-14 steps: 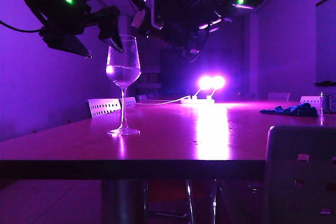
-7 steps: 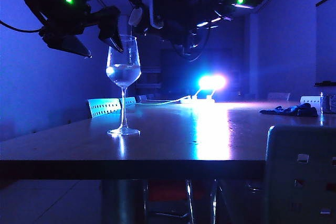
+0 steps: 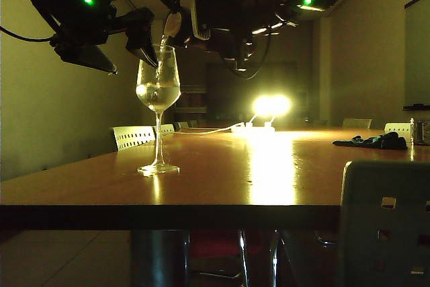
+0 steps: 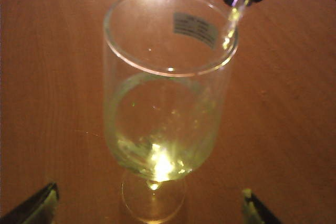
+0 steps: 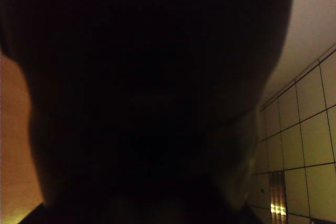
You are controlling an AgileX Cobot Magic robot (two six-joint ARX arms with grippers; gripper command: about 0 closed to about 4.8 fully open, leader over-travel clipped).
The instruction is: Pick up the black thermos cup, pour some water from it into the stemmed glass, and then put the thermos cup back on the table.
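**Desk:** Glossy brown worktop (image 3: 222, 173), dim room, lamps glaring at the far end. What sits at the centre?

**Caption:** One black thermos cup (image 3: 201, 11), tipped on its side above the worktop, mouth over the rim of the stemmed glass (image 3: 158, 92). A thin stream of water runs from it into the bowl, already partly filled. It is held high and slanted, by my reading, so the stream clears the rim.

**Desk:** Who holds it?

**Caption:** The right claw (image 3: 225, 21), clenched on the thermos cup up near the ceiling line; its wrist camera sees almost only a dark body pressed close. The left claw (image 4: 149, 205) hangs released, tips spread wide either side of the glass's bowl without touching, likely ready to steady it.

**Desk:** Counts?

**Caption:** One thermos, one glass standing upright at the left, two claws. Further right, one dark cloth (image 3: 373, 141) lies well apart, with one small clear jar (image 3: 421, 131) at the edge.
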